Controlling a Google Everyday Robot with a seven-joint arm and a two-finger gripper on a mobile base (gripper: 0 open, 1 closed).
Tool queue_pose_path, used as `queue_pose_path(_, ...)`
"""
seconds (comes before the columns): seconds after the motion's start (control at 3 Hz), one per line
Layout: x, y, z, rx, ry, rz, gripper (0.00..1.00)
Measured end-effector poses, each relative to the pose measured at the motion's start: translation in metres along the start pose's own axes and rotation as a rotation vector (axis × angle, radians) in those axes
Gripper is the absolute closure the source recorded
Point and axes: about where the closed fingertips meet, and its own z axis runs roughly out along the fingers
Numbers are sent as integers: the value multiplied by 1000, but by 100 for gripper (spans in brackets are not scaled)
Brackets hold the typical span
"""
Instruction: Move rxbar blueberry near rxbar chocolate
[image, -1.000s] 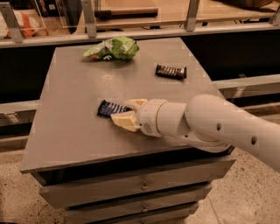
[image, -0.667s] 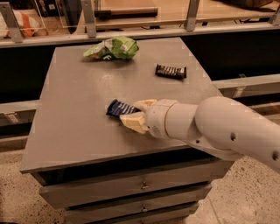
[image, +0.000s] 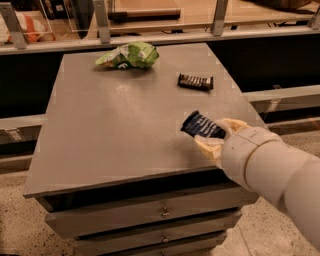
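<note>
My gripper (image: 219, 136) is over the front right part of the grey cabinet top (image: 125, 115), shut on the rxbar blueberry (image: 201, 125). That bar is a dark navy-blue wrapper with white lettering, held tilted a little above the surface, sticking out to the left of the pale fingers (image: 210, 146). The rxbar chocolate (image: 195, 81) is a dark brown-black bar lying flat near the right edge, further back than the gripper and apart from the held bar. My white arm comes in from the lower right.
A green chip bag (image: 129, 55) lies at the back of the cabinet top. A rail with glass panels (image: 160, 37) runs behind the cabinet. Drawers (image: 160, 212) are below the front edge. A shelf (image: 280, 95) stands to the right.
My gripper has carried the blue bar from the middle front of the top to the right and lifted it, closer to the brown-black bar. The other things have not moved.
</note>
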Motion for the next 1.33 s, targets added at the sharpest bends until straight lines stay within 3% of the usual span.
queue_pose_path(0.33, 9, -29, -53, 202, 42, -32, 100)
queue_pose_path(0.67, 8, -53, -75, 301, 51, -48, 100)
queue_pose_path(1.0, 10, -77, -76, 326, 43, -44, 100)
queue_pose_path(1.33, 16, -97, -63, 305, 22, -31, 100)
